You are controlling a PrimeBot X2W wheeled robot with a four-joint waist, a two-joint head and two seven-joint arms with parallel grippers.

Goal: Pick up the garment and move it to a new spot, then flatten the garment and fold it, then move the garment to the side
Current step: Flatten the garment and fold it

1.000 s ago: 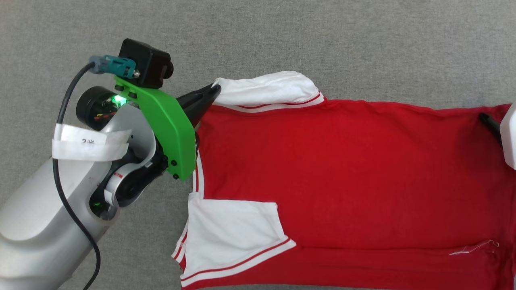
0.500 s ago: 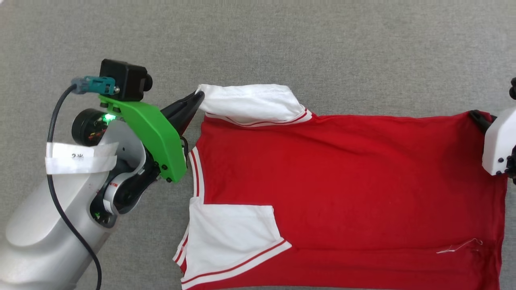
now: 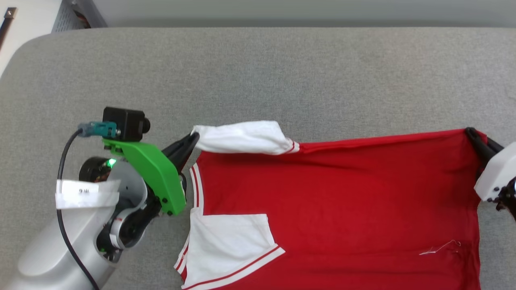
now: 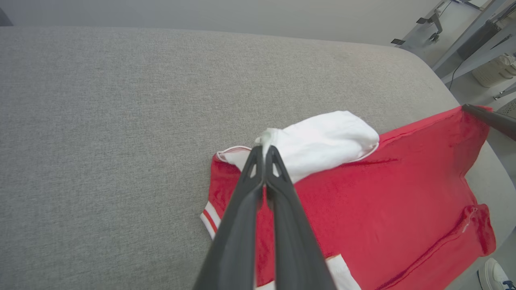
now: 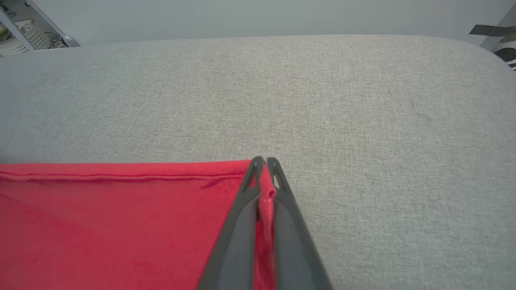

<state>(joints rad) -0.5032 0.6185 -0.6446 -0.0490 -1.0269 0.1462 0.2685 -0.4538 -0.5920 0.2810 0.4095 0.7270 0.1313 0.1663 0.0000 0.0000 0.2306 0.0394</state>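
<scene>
The garment (image 3: 330, 209), a red T-shirt with white sleeves and striped trim, lies spread on the grey padded table (image 3: 282, 72), back side up with no lettering showing. My left gripper (image 3: 192, 139) is shut on the far white sleeve (image 3: 242, 139), whose bunched cloth shows between the fingertips in the left wrist view (image 4: 264, 150). My right gripper (image 3: 469, 132) is shut on the garment's far hem corner; red cloth (image 5: 266, 201) is pinched between its fingers. The far edge is pulled taut between both grippers. The near sleeve (image 3: 225, 241) lies folded onto the body.
The table's far edge (image 3: 258, 27) and rounded left corner show at the top of the head view. Beyond it are a metal frame (image 3: 76, 16) and, in the left wrist view, a white basket (image 4: 494, 70) on the floor.
The head camera has tilted up, bringing the table's far edge into view. The right gripper has closed on the hem corner, and the far edge has lifted and drawn taut.
</scene>
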